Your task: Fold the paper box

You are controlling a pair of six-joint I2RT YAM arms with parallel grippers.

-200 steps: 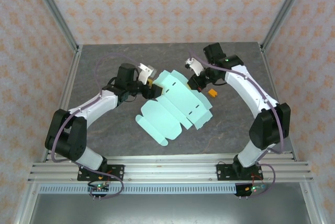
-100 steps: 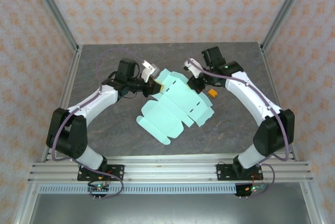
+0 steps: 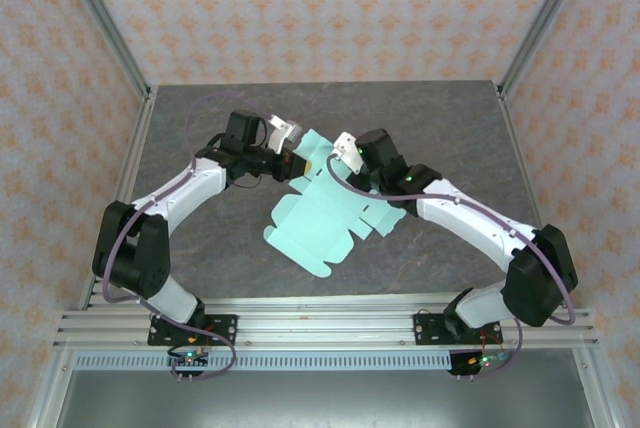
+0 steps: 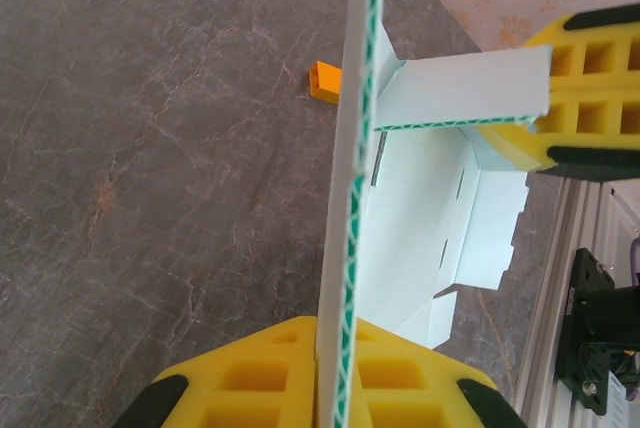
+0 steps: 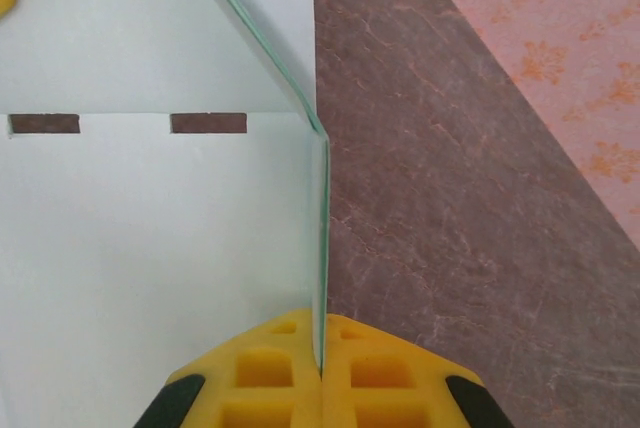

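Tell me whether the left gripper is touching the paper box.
Touching. In the left wrist view, the left gripper is shut on the paper box: the card's edge sits sandwiched between its yellow jaws, with no gap.

Left arm: rises from the near-left base, elbow out to the left, forearm angled inward over the counter.
Left end effector (image 3: 293, 161): yellow pads (image 4: 400, 368) pressed together on the edge of a raised panel of the paper box (image 3: 320, 218).
Right arm: bent low from the near-right base, forearm reaching left.
Right end effector (image 3: 345, 158): pads (image 5: 260, 368) clamped on an upright flap's edge.
Spacing: end effectors near each other, not touching.
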